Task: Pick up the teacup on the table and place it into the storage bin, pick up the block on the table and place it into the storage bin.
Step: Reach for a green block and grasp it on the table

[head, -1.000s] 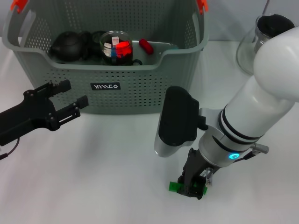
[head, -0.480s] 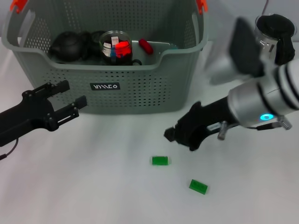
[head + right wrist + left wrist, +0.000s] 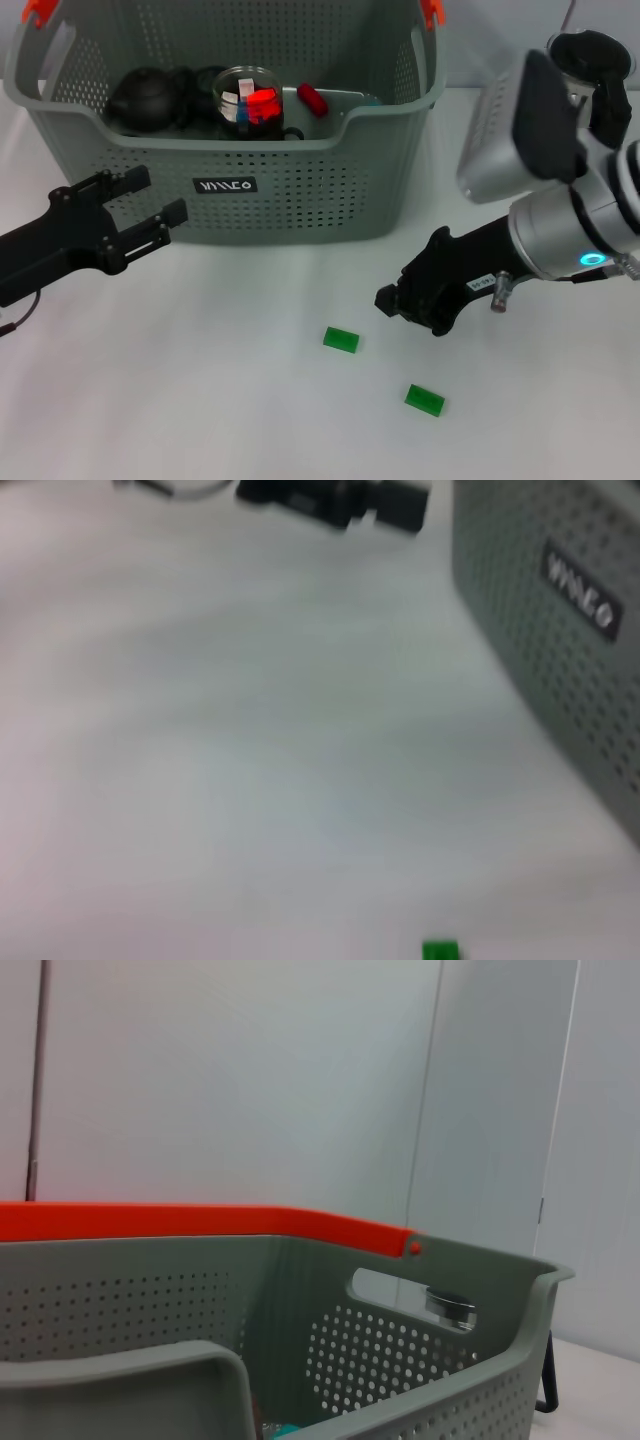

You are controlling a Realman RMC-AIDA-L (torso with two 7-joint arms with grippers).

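Observation:
Two small green blocks lie on the white table, one (image 3: 341, 339) in front of the storage bin (image 3: 300, 190) and one (image 3: 424, 400) nearer the front edge. My right gripper (image 3: 398, 298) hovers just right of and above the first block, apart from both. In the right wrist view one green block (image 3: 440, 950) shows at the frame's edge. My left gripper (image 3: 155, 197) is open and empty by the bin's front left wall. The bin's orange-tipped rim (image 3: 200, 1222) shows in the lower half of the left wrist view. No teacup shows on the table.
Inside the bin sit a dark teapot (image 3: 148, 96), a glass jar with red contents (image 3: 248, 100) and a red item (image 3: 312, 98). A glass teapot with a black lid (image 3: 585, 55) stands at the back right, behind my right arm.
My right arm rose off a green block near the table's front and swung up and to the right. Two green blocks now lie apart on the table. The left arm barely moved.

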